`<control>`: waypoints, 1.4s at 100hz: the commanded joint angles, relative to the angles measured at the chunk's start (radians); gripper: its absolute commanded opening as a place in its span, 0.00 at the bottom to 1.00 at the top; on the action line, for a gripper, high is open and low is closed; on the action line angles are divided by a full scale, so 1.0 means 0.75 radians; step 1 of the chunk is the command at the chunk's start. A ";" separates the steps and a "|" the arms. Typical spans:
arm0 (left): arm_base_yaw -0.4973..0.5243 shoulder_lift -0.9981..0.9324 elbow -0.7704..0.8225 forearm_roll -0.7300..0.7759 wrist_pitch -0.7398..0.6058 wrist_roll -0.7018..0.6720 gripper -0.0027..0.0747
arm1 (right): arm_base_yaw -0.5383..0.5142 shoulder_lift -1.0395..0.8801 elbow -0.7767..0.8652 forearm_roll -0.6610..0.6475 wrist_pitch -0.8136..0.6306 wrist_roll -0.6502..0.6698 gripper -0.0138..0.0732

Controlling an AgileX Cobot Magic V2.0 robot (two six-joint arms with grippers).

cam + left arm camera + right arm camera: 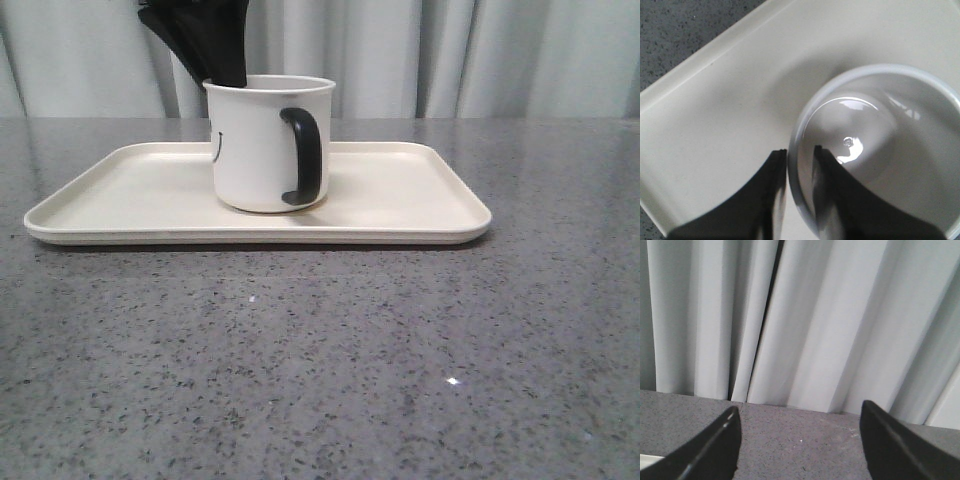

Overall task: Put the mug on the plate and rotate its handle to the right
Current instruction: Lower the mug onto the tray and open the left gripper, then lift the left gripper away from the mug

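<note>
The white mug (pixel 255 150) stands upright near the middle of the cream plate (pixel 400 190). Its black handle (pixel 305 155) faces the camera, slightly to the right. Part of the smiley face (pixel 216 145) shows on the mug's left side. My left gripper (pixel 227 78) comes down from above at the mug's back left rim. In the left wrist view the left gripper (pixel 800 152) straddles the rim of the mug (pixel 900 150), one finger outside and one inside, shut on the wall, over the plate (pixel 730 100). My right gripper (pixel 800 425) is open and holds nothing.
The plate lies on a grey speckled table (pixel 320 360), with a pale curtain (pixel 450 60) behind it. The right wrist view shows table (pixel 800 440) and curtain (pixel 815 315), with a sliver of the plate (pixel 646 460) at the edge.
</note>
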State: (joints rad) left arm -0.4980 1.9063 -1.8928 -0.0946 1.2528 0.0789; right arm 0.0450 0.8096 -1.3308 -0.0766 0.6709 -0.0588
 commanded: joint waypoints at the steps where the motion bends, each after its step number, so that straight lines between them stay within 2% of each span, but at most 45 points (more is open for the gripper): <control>1: -0.011 -0.066 -0.045 -0.010 0.014 0.003 0.31 | -0.007 0.008 -0.038 -0.025 -0.098 -0.009 0.74; 18: -0.011 -0.066 -0.045 -0.010 0.014 0.003 0.37 | -0.007 0.008 -0.038 -0.025 -0.098 -0.009 0.74; 38: -0.011 -0.077 -0.079 -0.010 0.014 0.003 0.38 | -0.007 0.008 -0.038 -0.026 -0.097 -0.009 0.74; 62: -0.011 -0.138 -0.217 0.001 0.014 0.003 0.38 | -0.007 0.008 -0.038 -0.026 -0.097 -0.009 0.74; 115: -0.011 -0.457 -0.259 0.366 0.014 -0.113 0.37 | -0.007 0.008 -0.038 -0.026 -0.097 -0.009 0.74; 140: -0.011 -0.636 -0.256 0.424 0.014 -0.116 0.37 | -0.007 0.008 -0.038 -0.026 -0.097 -0.009 0.74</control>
State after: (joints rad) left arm -0.4980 1.5051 -2.0527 0.1996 1.2712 0.0000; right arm 0.0450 0.8096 -1.3308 -0.0766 0.6709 -0.0588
